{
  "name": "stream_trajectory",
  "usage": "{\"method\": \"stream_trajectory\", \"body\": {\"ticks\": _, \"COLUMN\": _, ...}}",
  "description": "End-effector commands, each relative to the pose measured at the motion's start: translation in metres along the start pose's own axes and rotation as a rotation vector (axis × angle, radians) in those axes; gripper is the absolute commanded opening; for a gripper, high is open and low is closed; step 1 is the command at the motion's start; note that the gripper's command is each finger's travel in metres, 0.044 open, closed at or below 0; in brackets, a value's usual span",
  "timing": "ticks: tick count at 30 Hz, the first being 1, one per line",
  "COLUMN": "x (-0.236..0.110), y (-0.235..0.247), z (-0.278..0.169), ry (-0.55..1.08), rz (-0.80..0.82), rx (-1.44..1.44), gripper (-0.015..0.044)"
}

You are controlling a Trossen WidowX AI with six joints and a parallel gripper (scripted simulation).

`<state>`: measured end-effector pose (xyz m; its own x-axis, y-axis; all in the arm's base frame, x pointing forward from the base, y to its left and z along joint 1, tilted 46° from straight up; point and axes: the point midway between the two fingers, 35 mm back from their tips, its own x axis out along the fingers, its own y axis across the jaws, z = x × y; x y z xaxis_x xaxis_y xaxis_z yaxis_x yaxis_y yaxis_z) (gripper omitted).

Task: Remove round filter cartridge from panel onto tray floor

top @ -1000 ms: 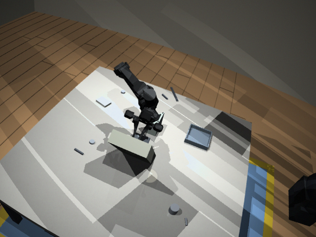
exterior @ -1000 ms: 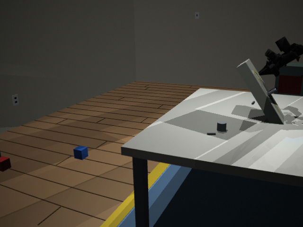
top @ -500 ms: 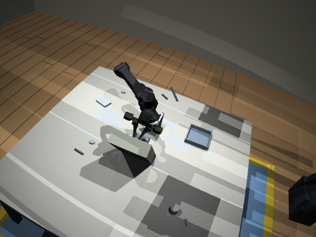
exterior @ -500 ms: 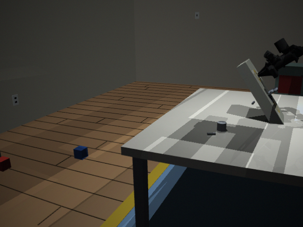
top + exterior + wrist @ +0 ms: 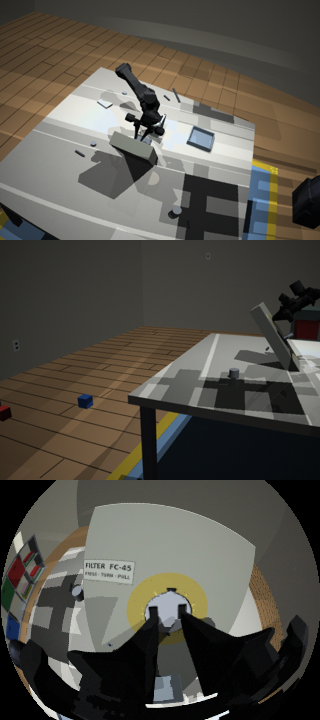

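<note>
Your gripper (image 5: 167, 615), part-open and gripping nothing, has its fingertips at the cartridge (image 5: 167, 604) slots mid-table; next, you twist, then pull.

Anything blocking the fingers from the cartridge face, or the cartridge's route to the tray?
Nothing visible does. The fingers already sit at the cartridge slots; the table stretch between the panel and the tray shows no objects.
</note>
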<state>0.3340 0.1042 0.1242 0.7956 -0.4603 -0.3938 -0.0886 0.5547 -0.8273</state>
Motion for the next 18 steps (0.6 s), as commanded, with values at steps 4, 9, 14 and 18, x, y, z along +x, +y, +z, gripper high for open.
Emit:
{"method": "stream_trajectory", "body": {"ticks": 4, "x": 0.0029, "y": 0.0006, "z": 0.0000, "ry": 0.000, "rz": 0.004, "rx": -0.006, "gripper": 0.0106}}
{"method": "stream_trajectory", "body": {"ticks": 9, "x": 0.0032, "y": 0.0007, "z": -0.0002, "ry": 0.000, "rz": 0.004, "rx": -0.006, "gripper": 0.0106}}
{"method": "stream_trajectory", "body": {"ticks": 14, "x": 0.0040, "y": 0.0007, "z": -0.0003, "ry": 0.000, "rz": 0.004, "rx": -0.006, "gripper": 0.0106}}
{"method": "stream_trajectory", "body": {"ticks": 18, "x": 0.0069, "y": 0.0007, "z": -0.0003, "ry": 0.000, "rz": 0.004, "rx": -0.006, "gripper": 0.0106}}
